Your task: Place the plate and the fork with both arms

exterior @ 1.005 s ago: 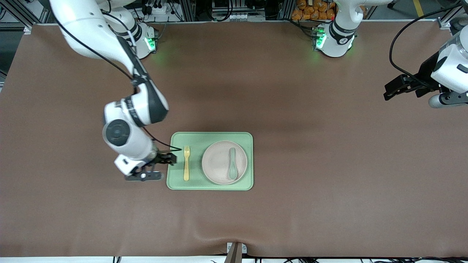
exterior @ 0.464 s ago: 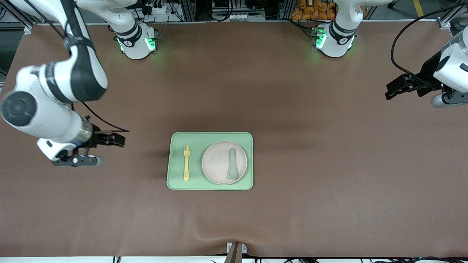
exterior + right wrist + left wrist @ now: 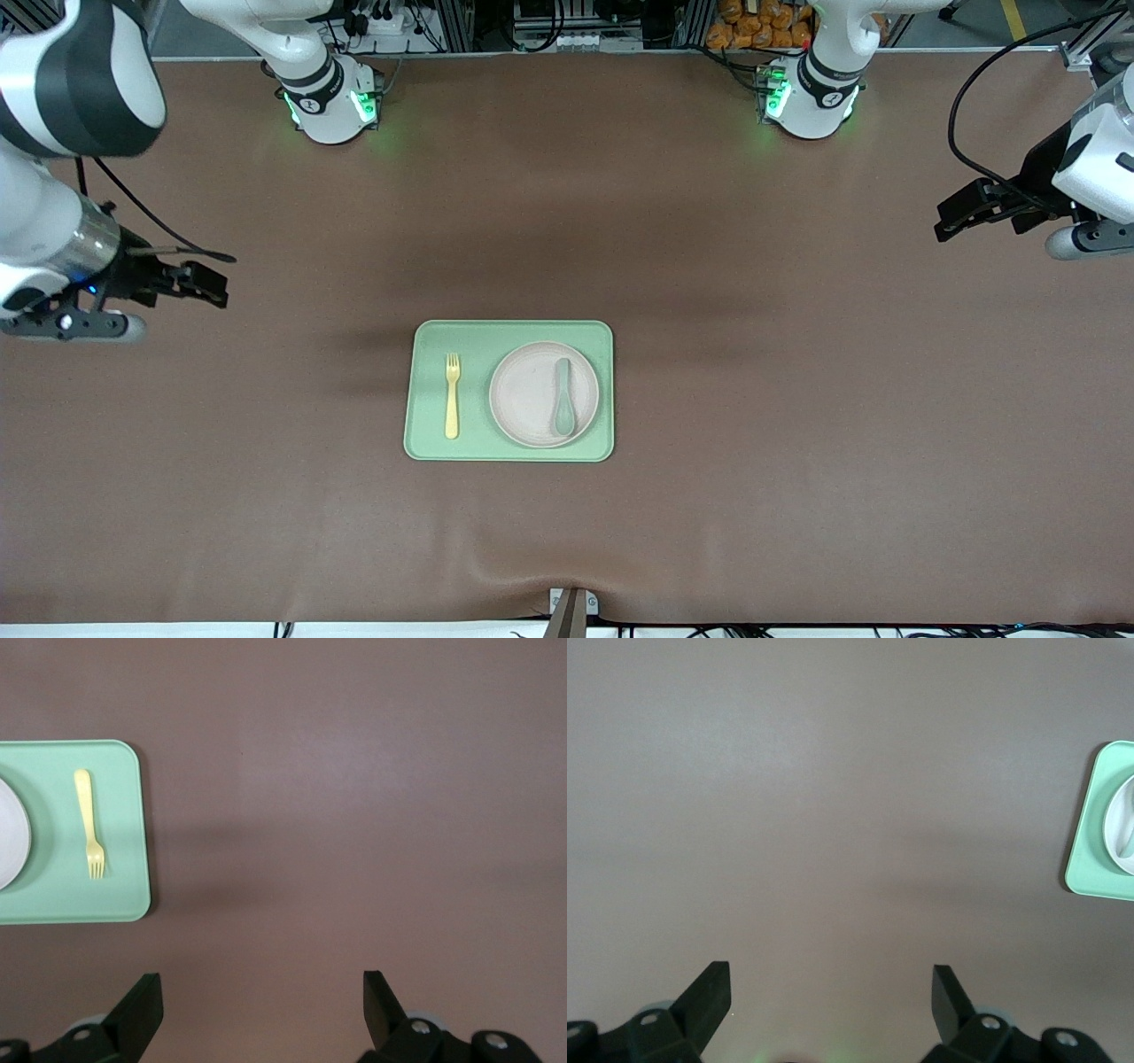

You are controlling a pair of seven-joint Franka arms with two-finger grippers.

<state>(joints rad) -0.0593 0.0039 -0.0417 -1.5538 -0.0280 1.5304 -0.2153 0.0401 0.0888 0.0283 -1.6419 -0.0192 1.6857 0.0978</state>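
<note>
You see the right gripper (image 3: 213, 285) spread wide and empty over bare table at the right arm's end. On the green tray (image 3: 508, 331), the fork (image 3: 452, 396) lies beside the plate (image 3: 532, 394), which carries a spoon (image 3: 563, 399). The left gripper (image 3: 950, 221) hangs open, empty, over its end.

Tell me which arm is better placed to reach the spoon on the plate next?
Probably the left. The spoon lies on the plate at the tray's end toward the left arm. Both grippers, left and right, hang open and apart from the tray.
</note>
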